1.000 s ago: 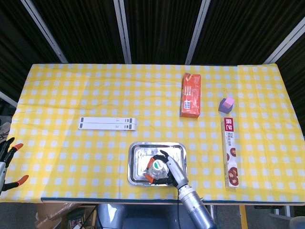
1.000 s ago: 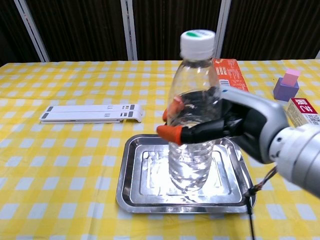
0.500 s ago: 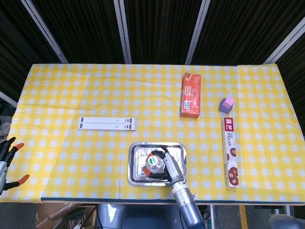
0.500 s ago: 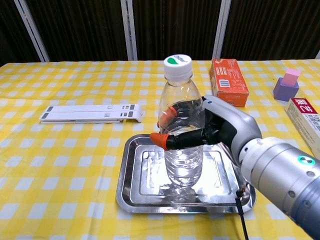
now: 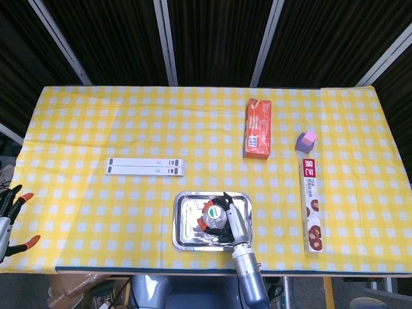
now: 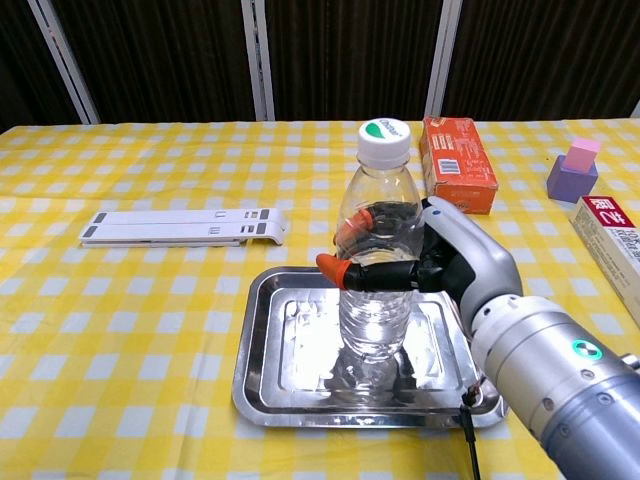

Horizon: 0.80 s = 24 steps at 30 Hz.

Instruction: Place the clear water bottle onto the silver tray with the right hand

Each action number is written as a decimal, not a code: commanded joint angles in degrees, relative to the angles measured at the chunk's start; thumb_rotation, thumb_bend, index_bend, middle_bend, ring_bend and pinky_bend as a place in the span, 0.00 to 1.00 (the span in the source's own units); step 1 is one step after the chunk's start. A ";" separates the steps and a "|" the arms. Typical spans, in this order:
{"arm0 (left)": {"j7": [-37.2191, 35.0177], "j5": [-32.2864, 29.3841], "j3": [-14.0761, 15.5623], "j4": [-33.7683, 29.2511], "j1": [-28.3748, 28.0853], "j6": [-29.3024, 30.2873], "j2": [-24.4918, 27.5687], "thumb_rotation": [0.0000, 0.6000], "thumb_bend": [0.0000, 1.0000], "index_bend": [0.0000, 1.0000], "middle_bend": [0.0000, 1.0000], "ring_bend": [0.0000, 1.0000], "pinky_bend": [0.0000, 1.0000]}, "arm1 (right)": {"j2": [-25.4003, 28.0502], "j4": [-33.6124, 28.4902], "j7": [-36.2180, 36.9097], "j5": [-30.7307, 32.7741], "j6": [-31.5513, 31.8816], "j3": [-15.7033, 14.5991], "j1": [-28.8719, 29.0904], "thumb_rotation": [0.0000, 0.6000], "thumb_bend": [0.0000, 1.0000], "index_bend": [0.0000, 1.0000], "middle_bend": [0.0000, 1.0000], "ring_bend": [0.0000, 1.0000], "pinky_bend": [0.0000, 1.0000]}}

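Note:
The clear water bottle [image 6: 378, 250] with a white and green cap stands upright, its base just above the silver tray [image 6: 290, 345]. My right hand [image 6: 445, 262] grips its middle from the right, and the orange fingertips [image 6: 330, 266] wrap around the front. In the head view, the bottle's cap [image 5: 214, 212] shows over the right half of the tray [image 5: 187, 225], with the right hand [image 5: 233, 223] beside it. My left hand [image 5: 11, 219] hangs off the table's left edge, fingers apart and holding nothing.
A white folded stand [image 6: 180, 227] lies left of the tray. An orange box [image 6: 457, 165] lies behind it. A purple block [image 6: 572, 172] and a long carton [image 6: 610, 240] sit at the right. The table's near edge runs just below the tray.
My right hand has carried the bottle down and away from the chest camera, so that its base is now closer to the tray. The left hand has barely moved.

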 commanded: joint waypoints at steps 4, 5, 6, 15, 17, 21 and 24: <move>0.27 0.12 0.11 -0.07 0.01 0.01 -0.07 1.00 0.20 0.15 0.00 0.00 0.00 | 0.10 0.98 0.37 0.86 -1.24 0.02 -0.58 1.00 0.64 0.83 0.61 0.30 0.00; 0.34 0.11 0.08 -0.09 0.02 0.08 -0.09 1.00 0.20 0.15 0.00 0.00 0.00 | 0.20 1.18 0.46 0.99 -1.54 -0.01 -0.72 1.00 0.64 0.83 0.61 0.30 0.00; 0.42 0.05 0.05 -0.10 0.02 0.10 -0.13 1.00 0.20 0.15 0.00 0.00 0.00 | 0.23 1.35 0.42 0.97 -1.77 -0.05 -0.75 1.00 0.64 0.83 0.61 0.30 0.00; 1.00 0.05 0.14 -0.20 -0.06 -0.05 -0.31 1.00 0.20 0.15 0.00 0.00 0.00 | 0.65 1.60 -0.60 -0.58 -3.09 -1.07 -0.98 1.00 0.40 0.75 0.60 0.30 0.00; 0.95 0.02 0.12 -0.20 -0.06 -0.03 -0.29 1.00 0.20 0.15 0.00 0.00 0.00 | 0.88 1.53 -0.36 -0.96 -3.69 -1.27 -0.93 1.00 0.25 0.63 0.54 0.27 0.00; 0.74 -0.02 0.11 -0.15 -0.04 0.01 -0.23 1.00 0.20 0.15 0.00 0.00 0.00 | 2.28 0.88 -0.09 -0.98 -6.56 -1.89 -0.33 1.00 0.13 0.41 0.39 0.20 0.00; 0.98 0.04 0.16 -0.17 -0.10 -0.09 -0.30 1.00 0.20 0.15 0.00 0.00 0.00 | 3.65 0.02 0.94 -0.48 -9.21 -2.13 0.10 1.00 0.12 0.28 0.31 0.15 0.00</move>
